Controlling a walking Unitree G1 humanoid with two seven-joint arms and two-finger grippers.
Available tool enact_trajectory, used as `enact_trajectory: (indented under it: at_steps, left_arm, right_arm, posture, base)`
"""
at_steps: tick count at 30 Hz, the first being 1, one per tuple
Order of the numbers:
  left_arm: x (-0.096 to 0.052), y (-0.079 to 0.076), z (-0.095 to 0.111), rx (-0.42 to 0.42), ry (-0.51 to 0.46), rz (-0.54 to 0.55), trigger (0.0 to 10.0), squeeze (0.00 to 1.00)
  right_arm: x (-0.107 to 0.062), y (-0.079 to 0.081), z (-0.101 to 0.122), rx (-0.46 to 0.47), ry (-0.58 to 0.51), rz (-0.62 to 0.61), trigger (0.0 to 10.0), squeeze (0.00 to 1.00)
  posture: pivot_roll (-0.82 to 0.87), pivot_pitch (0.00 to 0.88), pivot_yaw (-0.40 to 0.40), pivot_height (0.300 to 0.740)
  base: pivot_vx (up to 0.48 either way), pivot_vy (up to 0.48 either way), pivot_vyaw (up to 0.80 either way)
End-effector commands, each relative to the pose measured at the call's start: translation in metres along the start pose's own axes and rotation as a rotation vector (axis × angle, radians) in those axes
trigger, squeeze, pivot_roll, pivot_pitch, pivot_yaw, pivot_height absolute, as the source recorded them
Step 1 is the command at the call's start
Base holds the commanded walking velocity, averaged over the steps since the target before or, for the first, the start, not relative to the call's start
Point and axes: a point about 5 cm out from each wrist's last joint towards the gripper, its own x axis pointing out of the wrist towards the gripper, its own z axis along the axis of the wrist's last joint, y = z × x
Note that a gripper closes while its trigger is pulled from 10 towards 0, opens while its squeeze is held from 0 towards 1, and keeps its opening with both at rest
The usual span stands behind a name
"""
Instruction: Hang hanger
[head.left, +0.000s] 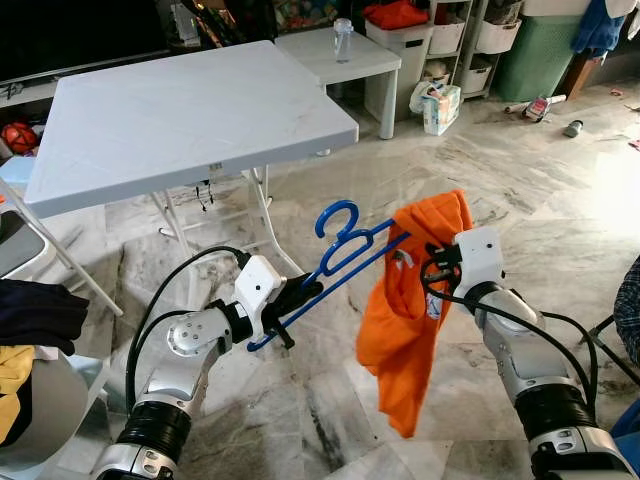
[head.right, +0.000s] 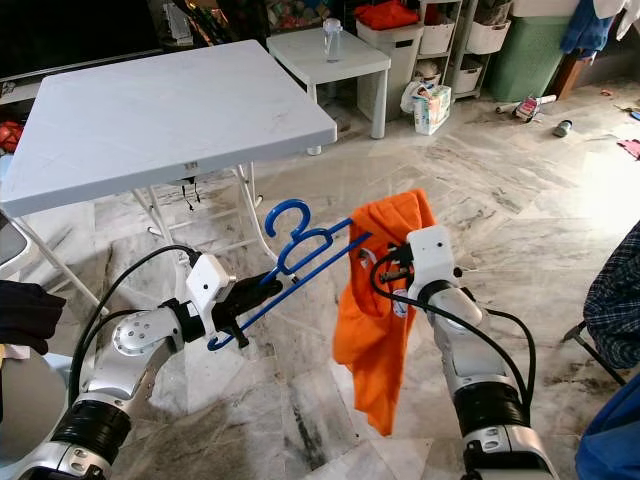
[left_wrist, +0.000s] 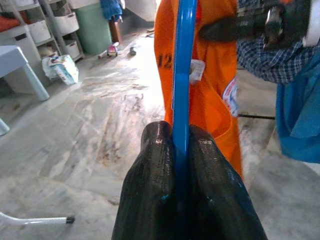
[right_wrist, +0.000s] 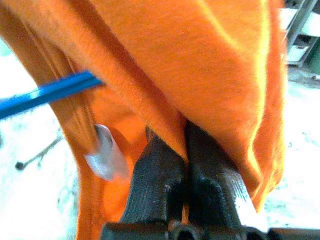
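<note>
My left gripper is pinched tight on one end of the blue hanger, at 7 o'clock. My right gripper, at 4 o'clock, is clamped on the orange shirt, with the hanger's far arm poked into it. My worry: that thin grip lets the hanger twist and the shirt slides off. Way back at 1 o'clock, the white bin holds something red; the other baskets I can't read.
</note>
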Motion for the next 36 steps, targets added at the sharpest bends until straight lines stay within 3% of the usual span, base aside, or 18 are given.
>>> enact_trajectory:
  at_steps: [1, 5, 10, 18, 22, 23, 24, 25, 26, 27, 29, 31, 36]
  left_arm:
    - [-0.005, 0.004, -0.003, 0.024, 0.029, 0.03, 0.0, 0.0]
    - [-0.013, 0.0, -0.01, 0.019, 0.069, 0.019, 0.0, 0.0]
    - [-0.034, -0.019, -0.018, 0.027, 0.103, -0.082, 0.0, 0.0]
    - [-0.051, -0.038, -0.018, 0.006, 0.104, -0.123, 0.0, 0.0]
    - [-0.056, -0.038, -0.014, -0.024, 0.062, -0.006, 0.0, 0.0]
    - [-0.058, -0.032, -0.011, -0.033, 0.028, 0.153, 0.0, 0.0]
    - [-0.06, -0.028, -0.01, -0.049, 0.014, 0.24, 0.0, 0.0]
    - [-0.06, -0.027, -0.009, -0.052, 0.003, 0.294, 3.0, 0.0]
    - [-0.06, -0.027, -0.009, -0.052, 0.003, 0.294, 3.0, 0.0]
    - [-0.062, -0.024, -0.006, -0.069, -0.011, 0.389, 9.8, 0.0]
    - [-0.063, -0.02, -0.003, -0.102, -0.035, 0.52, 10.0, 0.0]
    - [-0.063, -0.018, -0.003, -0.116, -0.029, 0.565, 10.0, 0.0]
    - [-0.06, -0.014, 0.005, -0.078, -0.008, 0.674, 10.0, 0.0]
  right_arm:
    - [0.003, -0.007, 0.022, 0.014, -0.081, -0.046, 0.0, 0.0]
    - [0.007, -0.012, 0.04, 0.027, -0.148, -0.117, 0.0, 0.0]
    - [0.013, -0.031, 0.056, 0.104, -0.161, -0.325, 0.0, 0.0]
    - [0.016, -0.042, 0.044, 0.151, -0.071, -0.494, 0.0, 0.0]
    - [0.01, -0.053, 0.027, 0.136, 0.018, -0.583, 0.0, 0.0]
    - [0.005, -0.056, 0.021, 0.106, 0.04, -0.602, 0.0, 0.0]
    - [0.003, -0.058, 0.018, 0.094, 0.046, -0.608, 0.0, 0.0]
    - [0.001, -0.057, 0.016, 0.099, 0.045, -0.598, 0.0, 0.0]
    - [0.001, -0.057, 0.016, 0.099, 0.045, -0.598, 0.0, 0.0]
    - [-0.001, -0.056, 0.013, 0.092, 0.045, -0.579, 0.0, 0.0]
    - [-0.004, -0.052, 0.008, 0.088, 0.035, -0.536, 0.0, 0.0]
    - [-0.006, -0.05, 0.007, 0.076, 0.029, -0.514, 0.0, 0.0]
    - [-0.014, -0.021, 0.011, 0.057, -0.085, -0.257, 0.0, 0.0]
  posture:
    - [-0.08, 0.0, 0.033, 0.74]
    - [-0.08, 0.0, 0.036, 0.74]
    - [-0.07, 0.0, 0.035, 0.74]
    - [-0.05, 0.0, 0.016, 0.74]
    - [-0.04, 0.0, 0.004, 0.74]
    - [-0.03, 0.0, 0.003, 0.74]
    - [-0.03, 0.0, 0.003, 0.74]
    - [-0.04, 0.0, 0.001, 0.74]
    - [-0.04, 0.0, 0.001, 0.74]
    - [-0.04, 0.0, -0.001, 0.74]
    - [-0.04, 0.0, -0.002, 0.74]
    - [-0.04, 0.0, -0.005, 0.74]
    - [-0.04, 0.0, -0.001, 0.74]
  base:
    - [0.0, 0.0, 0.0]
    - [0.0, 0.0, 0.0]
    - [0.0, 0.0, 0.0]
    - [0.0, 0.0, 0.0]
    - [0.0, 0.0, 0.0]
    - [0.0, 0.0, 0.0]
    - [0.0, 0.0, 0.0]
    - [0.0, 0.0, 0.0]
    - [0.0, 0.0, 0.0]
    - [0.0, 0.0, 0.0]
    - [0.0, 0.0, 0.0]
    - [0.0, 0.0, 0.0]
    - [0.0, 0.0, 0.0]
